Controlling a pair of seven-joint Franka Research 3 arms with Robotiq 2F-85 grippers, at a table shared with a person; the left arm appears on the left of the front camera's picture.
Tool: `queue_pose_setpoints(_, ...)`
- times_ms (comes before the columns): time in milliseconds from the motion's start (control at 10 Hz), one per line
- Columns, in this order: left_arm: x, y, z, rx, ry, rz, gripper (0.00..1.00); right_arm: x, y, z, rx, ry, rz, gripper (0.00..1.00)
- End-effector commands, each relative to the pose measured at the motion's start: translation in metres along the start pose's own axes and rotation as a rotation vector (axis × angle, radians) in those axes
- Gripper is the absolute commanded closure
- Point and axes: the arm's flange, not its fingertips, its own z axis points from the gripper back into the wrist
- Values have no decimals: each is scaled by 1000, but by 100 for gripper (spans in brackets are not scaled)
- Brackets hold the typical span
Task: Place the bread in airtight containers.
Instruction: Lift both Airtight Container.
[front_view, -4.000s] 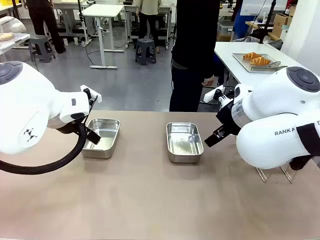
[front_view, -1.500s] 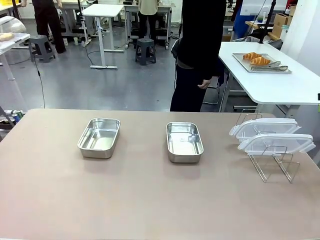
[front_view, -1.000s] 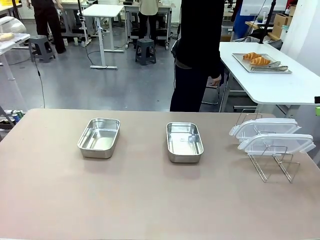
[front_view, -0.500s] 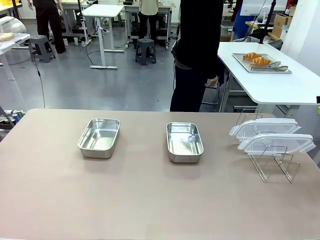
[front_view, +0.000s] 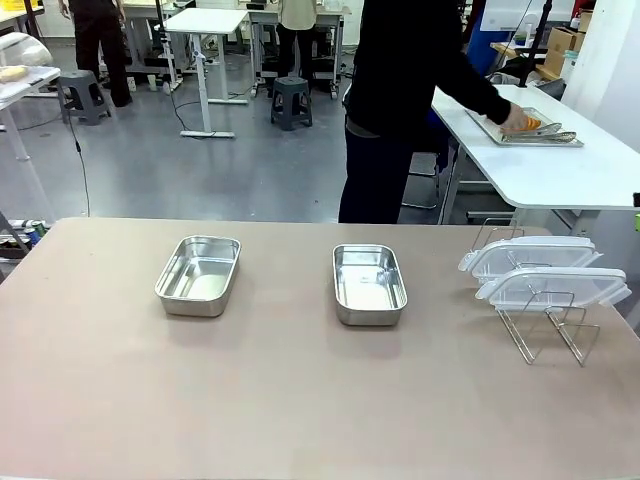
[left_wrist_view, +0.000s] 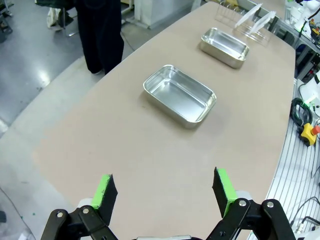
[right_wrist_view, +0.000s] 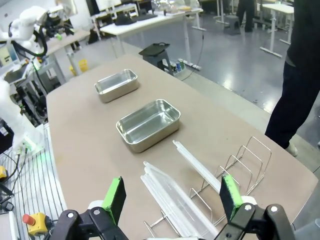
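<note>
Left claw (left_wrist_view: 164, 189): open, green pads spread wide, nothing between them, hanging above the near end of the brown tabletop (front_view: 300, 400). Right claw (right_wrist_view: 173, 196): likewise open and empty, poised above the clear lids (right_wrist_view: 172, 202).

Brown tabletop, near part: bare.

Mid tabletop: two steel pans, well apart, both upright and with nothing in them. The left pan (front_view: 199, 275) sits toward the robot's left; the right pan (front_view: 369, 284) sits near the middle, its long side running away from the robot. Neither has a lid on.

Robot's right side of the tabletop: a wire rack (front_view: 548, 338) carries the two clear lids, which lie propped on its wires, one just behind the other and overlapping.

Beyond the far edge: a person (front_view: 400, 110) in dark clothing stands turned toward a white tabletop (front_view: 560, 175) on the right, one arm stretched out over it. The person's hand (front_view: 514, 121) rests at a metal tray (front_view: 545, 136) there. The bread (front_view: 533, 123) lies on that tray, just beside the hand and partly hidden by it; how many pieces cannot be told. No bread is in either pan.
</note>
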Motion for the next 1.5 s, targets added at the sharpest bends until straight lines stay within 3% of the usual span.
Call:
queue_pose_setpoints(0,0,1,1,-8,-21,-22,0,1,-4,0,1,-27,30,0)
queue_pose_setpoints(1400,0,1,1,-8,-21,-22,0,1,-4,0,1,-27,30,0)
